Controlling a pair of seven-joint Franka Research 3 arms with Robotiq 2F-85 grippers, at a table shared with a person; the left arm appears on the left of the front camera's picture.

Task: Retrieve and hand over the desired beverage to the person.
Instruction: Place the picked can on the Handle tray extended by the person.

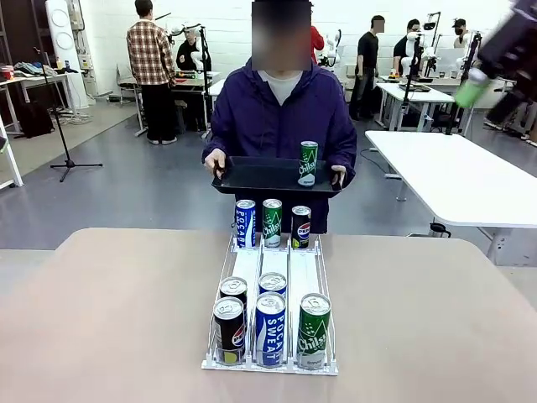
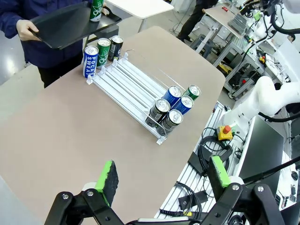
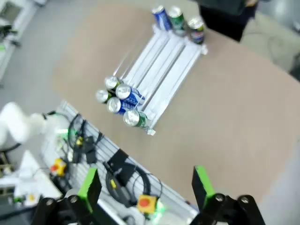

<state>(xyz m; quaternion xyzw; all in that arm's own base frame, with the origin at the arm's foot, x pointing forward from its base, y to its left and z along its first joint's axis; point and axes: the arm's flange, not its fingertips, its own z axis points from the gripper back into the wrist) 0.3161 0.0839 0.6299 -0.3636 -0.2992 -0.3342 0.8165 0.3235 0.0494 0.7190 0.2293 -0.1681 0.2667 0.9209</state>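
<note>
**Open and empty: left gripper (image 2: 163,173) and right gripper (image 3: 146,185)**

Both are held high above the tan table (image 2: 70,140), fingers spread fully apart. At the near end of the white can rack (image 1: 300,277), five cans (image 1: 270,329) are grouped; three cans (image 1: 272,222) are lined up at its far end. Beyond, a black tray (image 1: 260,178) is held in both hands by the person (image 1: 281,117), and a green Chilsung can (image 1: 308,163) is seen upright on its right part
</note>
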